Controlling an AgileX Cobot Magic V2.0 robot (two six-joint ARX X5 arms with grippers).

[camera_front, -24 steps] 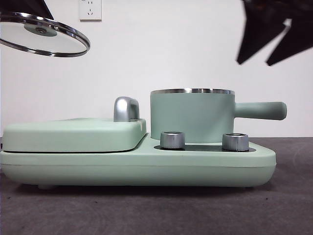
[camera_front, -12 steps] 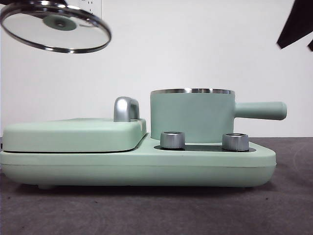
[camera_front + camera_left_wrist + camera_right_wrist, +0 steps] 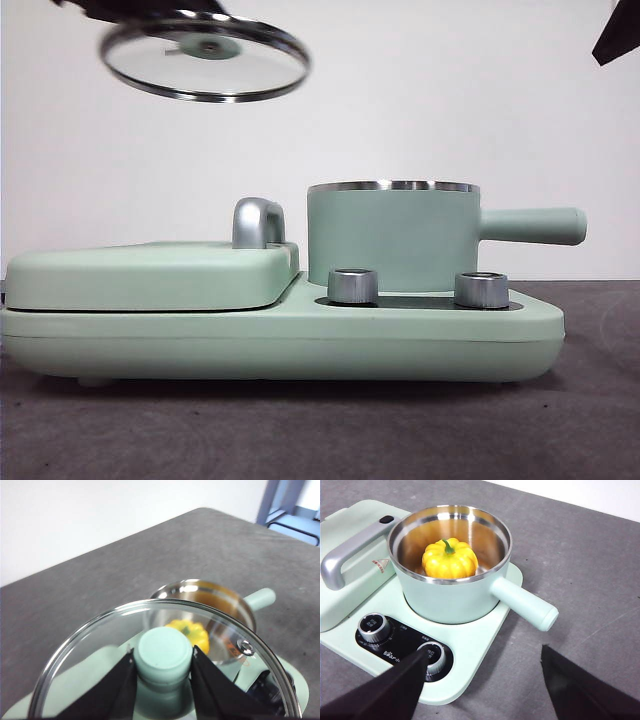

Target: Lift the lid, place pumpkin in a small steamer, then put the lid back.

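Pumpkin (image 3: 449,558) sits inside the small steamer (image 3: 454,594); we see the left claw (image 3: 163,669) clamping the lid's (image 3: 205,56) knob aloft, seemingly left of it; right claw (image 3: 480,690) spread wide.

- The lid (image 3: 205,57): clear glass, shiny steel rim, mint-green knob
- The pumpkin (image 3: 449,559): glossy yellow-orange, ribbed, with a green stem
- The small steamer (image 3: 451,565): mint-green outside and handle, polished steel rim and inside
- The appliance base (image 3: 280,335): mint-green, with a black control panel, white lettering and two silver knobs (image 3: 374,626)
- The flat cover (image 3: 150,272): mint-green, chrome handle
- The worktop (image 3: 600,570): dark grey
- The fingers (image 3: 120,687): black
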